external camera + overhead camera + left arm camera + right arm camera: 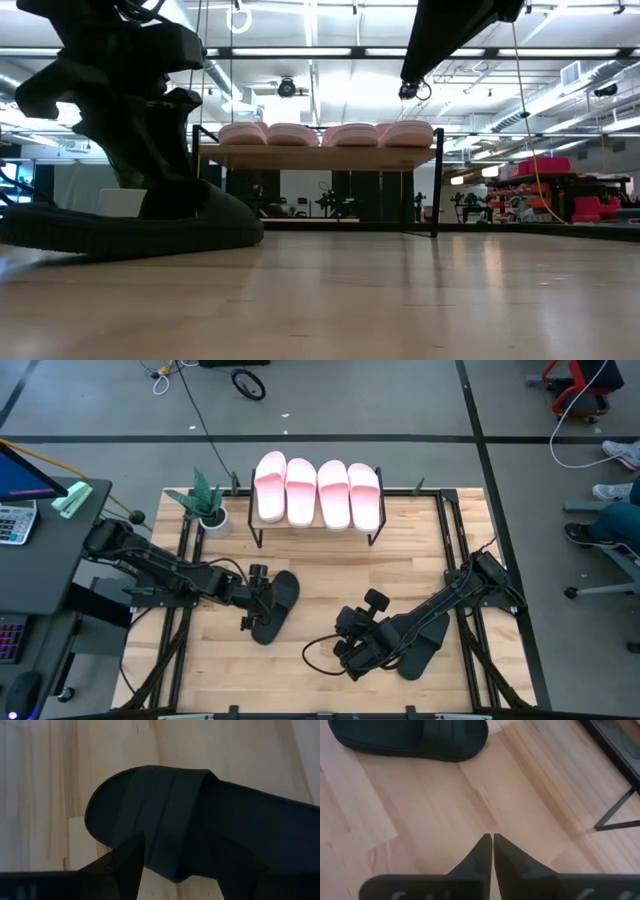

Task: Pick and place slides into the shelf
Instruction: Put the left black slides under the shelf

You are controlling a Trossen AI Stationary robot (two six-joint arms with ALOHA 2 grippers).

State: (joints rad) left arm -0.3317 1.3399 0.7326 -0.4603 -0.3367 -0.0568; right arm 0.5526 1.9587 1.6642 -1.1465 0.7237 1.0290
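Observation:
Four pale pink slides (318, 492) lie side by side on the shelf's top board (268, 520); the low view also shows these slides (325, 133). A black slide (277, 605) lies on the table in front of the shelf, and my left gripper (258, 598) is part open above it. My right gripper (492, 839) is shut and holds nothing; it hovers over bare wood right of that slide (415, 737). A second black slide (425, 647) lies on the table, partly hidden under the right arm. My left gripper is above the black slide at the side of its wide strap (167, 865), coming down at a slant from the table's left. One finger (125, 867) shows outside the strap; the other is hard to see against the dark slide. The sole (130, 228) rests on the table.
A small potted plant (208, 505) stands at the far left corner, next to the shelf. The shelf's black wire legs (615, 810) stand at the table's far side. Bare wood lies between the two arms and under the shelf (320, 200).

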